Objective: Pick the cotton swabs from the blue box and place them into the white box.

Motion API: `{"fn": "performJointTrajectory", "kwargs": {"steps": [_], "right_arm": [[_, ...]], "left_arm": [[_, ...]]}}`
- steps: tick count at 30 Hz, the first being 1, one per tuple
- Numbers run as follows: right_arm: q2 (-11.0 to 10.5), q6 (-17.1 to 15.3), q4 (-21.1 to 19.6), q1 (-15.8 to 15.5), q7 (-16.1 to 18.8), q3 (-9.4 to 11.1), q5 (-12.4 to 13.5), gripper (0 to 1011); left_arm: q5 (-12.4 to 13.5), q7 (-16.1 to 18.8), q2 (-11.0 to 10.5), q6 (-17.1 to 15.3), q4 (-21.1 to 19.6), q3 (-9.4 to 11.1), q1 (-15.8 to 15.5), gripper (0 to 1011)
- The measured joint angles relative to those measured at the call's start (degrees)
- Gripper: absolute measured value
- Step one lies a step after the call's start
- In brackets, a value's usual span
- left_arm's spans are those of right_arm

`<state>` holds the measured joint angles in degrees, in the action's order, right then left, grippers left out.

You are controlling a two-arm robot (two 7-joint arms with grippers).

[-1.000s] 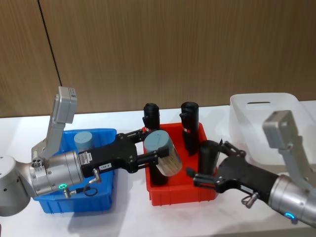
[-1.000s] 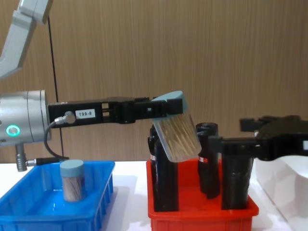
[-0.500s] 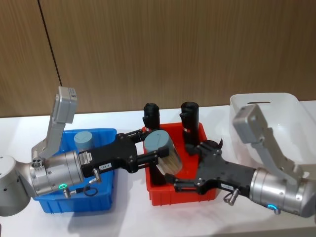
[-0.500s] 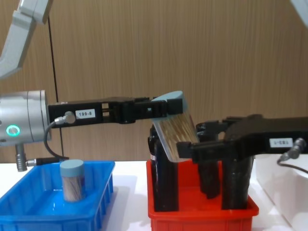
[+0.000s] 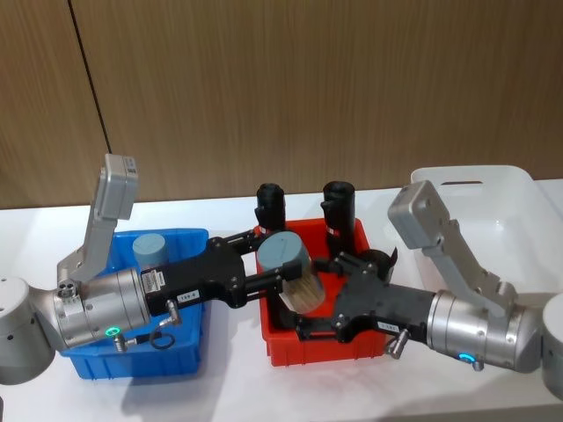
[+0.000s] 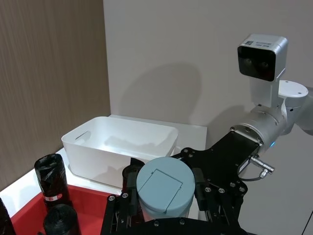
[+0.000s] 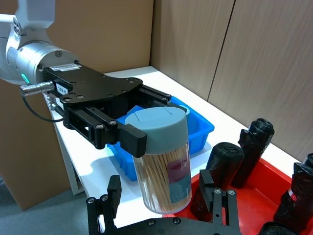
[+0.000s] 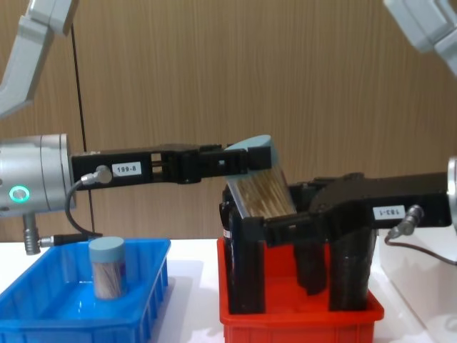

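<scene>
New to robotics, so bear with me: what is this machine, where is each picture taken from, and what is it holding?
A two-armed robot at a white table. One picture looks down from its head, one across from its chest, one from each wrist. On the table: a blue box with one cotton swab tub, a red bin of black rolls, a white box. The left claw is shut on a second tub, tilted above the red bin. The right claw is open, fingers either side of that tub.

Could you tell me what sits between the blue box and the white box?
The red bin of black rolls, seen in the head view.
</scene>
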<state>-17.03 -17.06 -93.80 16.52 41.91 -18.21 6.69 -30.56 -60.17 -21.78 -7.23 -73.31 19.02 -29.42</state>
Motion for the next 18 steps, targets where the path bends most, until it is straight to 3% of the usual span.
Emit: {"fn": "performJointTrajectory", "kwargs": {"steps": [8, 18], "right_arm": [[0.67, -0.16, 1.63, 1.37, 0.24, -0.57, -0.72, 988], [1.03, -0.24, 2.55, 2.22, 0.29, -1.08, -0.81, 734]], "left_arm": [[0.00, 0.00, 0.00, 0.00, 0.00, 0.00, 0.00, 669], [0.00, -0.01, 0.00, 0.00, 0.00, 0.00, 0.00, 669]]}}
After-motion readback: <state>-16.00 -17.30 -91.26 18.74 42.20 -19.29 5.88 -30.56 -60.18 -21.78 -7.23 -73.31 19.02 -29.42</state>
